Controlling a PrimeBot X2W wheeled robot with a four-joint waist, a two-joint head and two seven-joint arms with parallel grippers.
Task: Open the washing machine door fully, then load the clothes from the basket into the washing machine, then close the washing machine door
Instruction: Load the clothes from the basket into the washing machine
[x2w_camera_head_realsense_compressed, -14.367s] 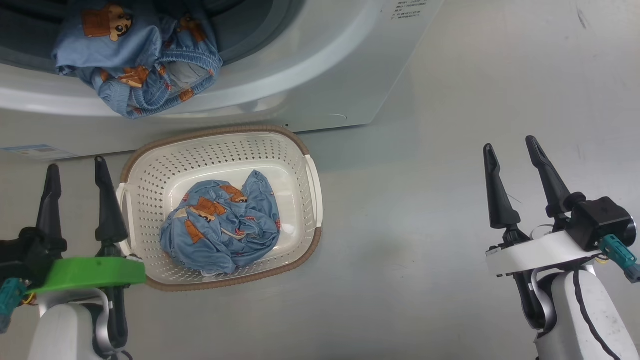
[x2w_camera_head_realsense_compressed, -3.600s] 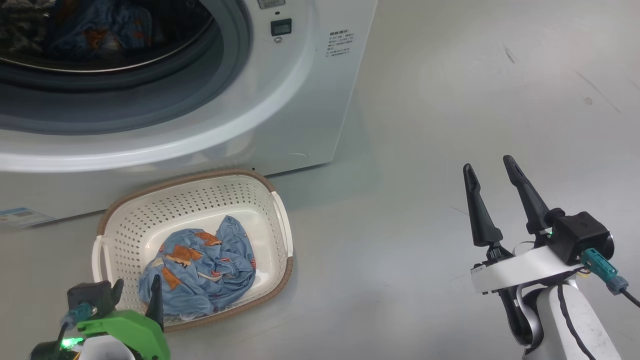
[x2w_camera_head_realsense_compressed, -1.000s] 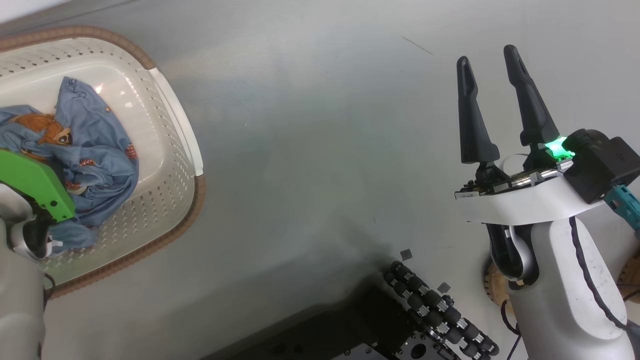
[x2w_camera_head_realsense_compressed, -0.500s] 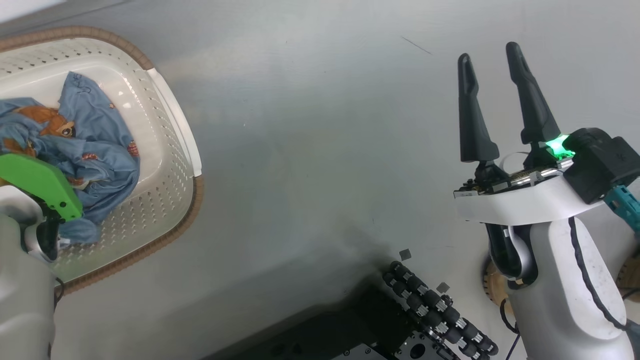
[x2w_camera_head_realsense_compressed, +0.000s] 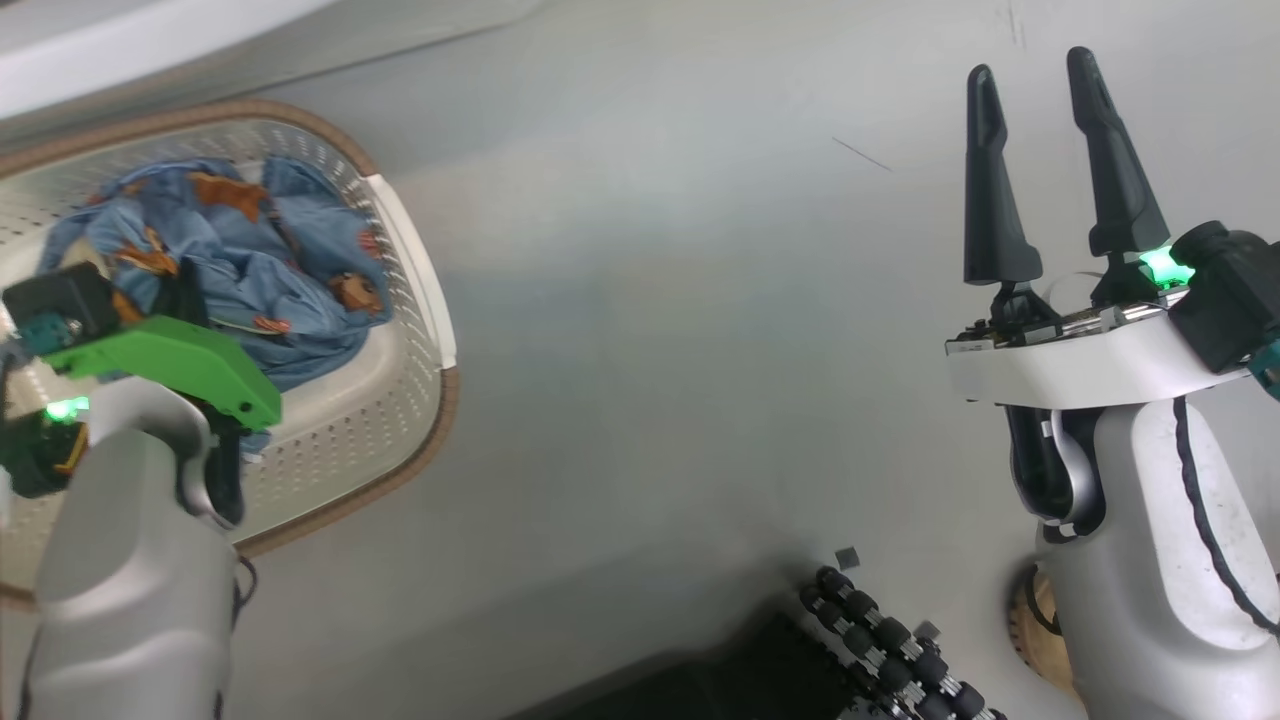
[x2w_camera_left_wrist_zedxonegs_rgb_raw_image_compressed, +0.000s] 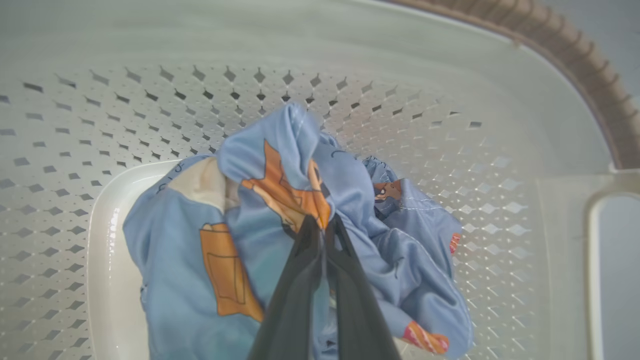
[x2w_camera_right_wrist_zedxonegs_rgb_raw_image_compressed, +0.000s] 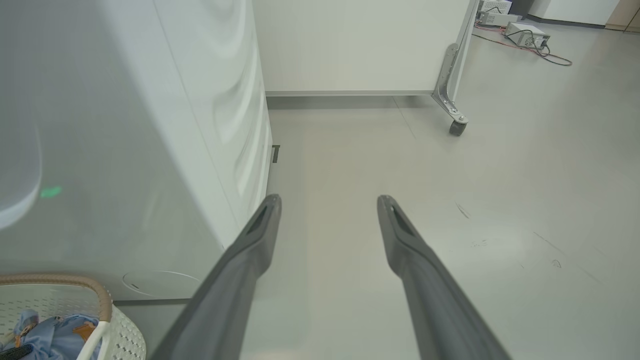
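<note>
The cream basket (x2w_camera_head_realsense_compressed: 400, 330) sits on the floor at the left of the head view, with the light-blue clothes (x2w_camera_head_realsense_compressed: 250, 270) bunched inside. My left arm's green wrist mount (x2w_camera_head_realsense_compressed: 165, 360) hovers over it. In the left wrist view my left gripper (x2w_camera_left_wrist_zedxonegs_rgb_raw_image_compressed: 322, 225) is shut on a raised fold of the clothes (x2w_camera_left_wrist_zedxonegs_rgb_raw_image_compressed: 270, 165), above the basket's perforated wall (x2w_camera_left_wrist_zedxonegs_rgb_raw_image_compressed: 150, 105). My right gripper (x2w_camera_head_realsense_compressed: 1035, 75) stands open over bare floor, far right of the basket. The washing machine (x2w_camera_right_wrist_zedxonegs_rgb_raw_image_compressed: 125, 150) shows its white side. The washing machine door is out of view.
A white panel on castors (x2w_camera_right_wrist_zedxonegs_rgb_raw_image_compressed: 360, 45) stands behind the machine, with cables and a box (x2w_camera_right_wrist_zedxonegs_rgb_raw_image_compressed: 525, 35) on the floor beyond. My own dark base (x2w_camera_head_realsense_compressed: 880, 650) lies at the bottom of the head view. Grey floor (x2w_camera_head_realsense_compressed: 700, 350) spreads between the basket and my right arm.
My left gripper has shut on the clothes, and the fabric has bunched up towards it. The head view has shifted, so the basket sits lower in it. The right gripper stays open.
</note>
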